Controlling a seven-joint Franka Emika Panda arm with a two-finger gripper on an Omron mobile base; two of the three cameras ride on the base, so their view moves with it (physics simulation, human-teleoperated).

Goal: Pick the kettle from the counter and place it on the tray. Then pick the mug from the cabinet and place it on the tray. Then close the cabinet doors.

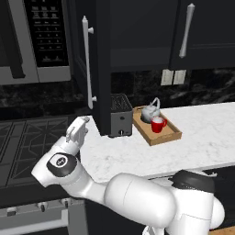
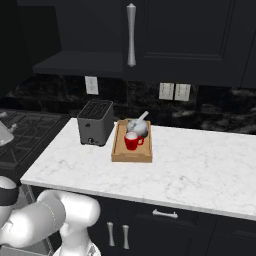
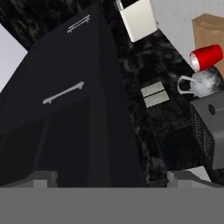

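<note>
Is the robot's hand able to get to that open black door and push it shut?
Probably yes. The gripper hangs with open jaws just left of the open cabinet door, and nothing sits between them. The toaster stands on the door's other side.

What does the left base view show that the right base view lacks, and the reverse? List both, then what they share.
Left base view: the microwave at upper left, and an open cabinet door swung out towards the camera, its bar handle facing left.

Right base view: the open cabinet's dark shelf, a wall outlet above the toaster, and the drawer handle below the counter.

Both: the kettle and red mug on the wooden tray, the toaster beside it, and the marble counter.
</note>
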